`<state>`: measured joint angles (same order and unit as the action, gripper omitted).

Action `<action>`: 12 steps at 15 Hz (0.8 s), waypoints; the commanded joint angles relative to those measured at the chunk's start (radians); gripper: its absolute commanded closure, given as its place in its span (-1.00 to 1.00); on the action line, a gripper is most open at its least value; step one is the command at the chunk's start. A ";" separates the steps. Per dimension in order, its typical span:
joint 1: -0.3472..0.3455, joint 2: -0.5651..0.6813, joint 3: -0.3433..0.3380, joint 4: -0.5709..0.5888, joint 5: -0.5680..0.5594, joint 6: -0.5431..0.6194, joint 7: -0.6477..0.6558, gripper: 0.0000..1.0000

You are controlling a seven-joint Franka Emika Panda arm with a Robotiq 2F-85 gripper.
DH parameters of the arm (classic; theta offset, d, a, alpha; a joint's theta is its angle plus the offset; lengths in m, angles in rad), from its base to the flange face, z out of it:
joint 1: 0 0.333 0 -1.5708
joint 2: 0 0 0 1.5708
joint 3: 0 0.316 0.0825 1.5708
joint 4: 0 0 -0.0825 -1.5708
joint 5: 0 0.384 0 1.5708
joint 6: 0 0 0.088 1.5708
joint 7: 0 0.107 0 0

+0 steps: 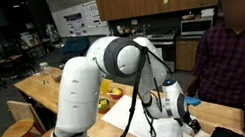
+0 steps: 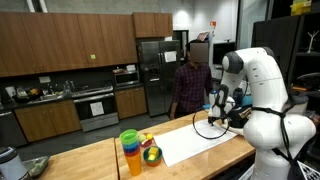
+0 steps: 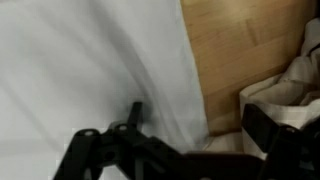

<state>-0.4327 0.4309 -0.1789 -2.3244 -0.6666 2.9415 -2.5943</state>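
Kitchen lab, wooden counter [image 2: 88,162] with a white sheet [image 2: 195,145] lying at the robot's end. Gripper [image 3: 175,150] sits low over the sheet near its side edge, pincer spread wide, nothing in it; contact unclear. Wrist view: sheet on the left, bare wood to its right. Stacked coloured cups [image 2: 131,152] stand by the sheet's other end. Person [image 2: 190,85] stands behind the counter.

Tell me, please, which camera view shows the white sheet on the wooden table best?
An exterior view shows it best: the white sheet lies flat on the table, nearly whole. In an exterior view from close by, the arm hides part of it. The wrist view gives only a blurred patch with one edge.
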 commanded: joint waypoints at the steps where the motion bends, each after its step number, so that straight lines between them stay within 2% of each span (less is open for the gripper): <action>1: 0.022 0.041 -0.020 0.027 0.078 0.022 0.025 -0.50; 3: 0.021 0.037 -0.006 0.026 0.130 0.025 0.007 -0.40; 6: 0.056 0.030 -0.025 0.031 0.161 0.030 0.014 0.03; 10: 0.068 0.010 -0.016 0.033 0.201 0.030 0.013 0.72; 12: 0.072 -0.005 -0.009 0.027 0.225 0.032 0.021 1.00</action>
<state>-0.3723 0.4400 -0.1837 -2.2920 -0.4770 2.9558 -2.5874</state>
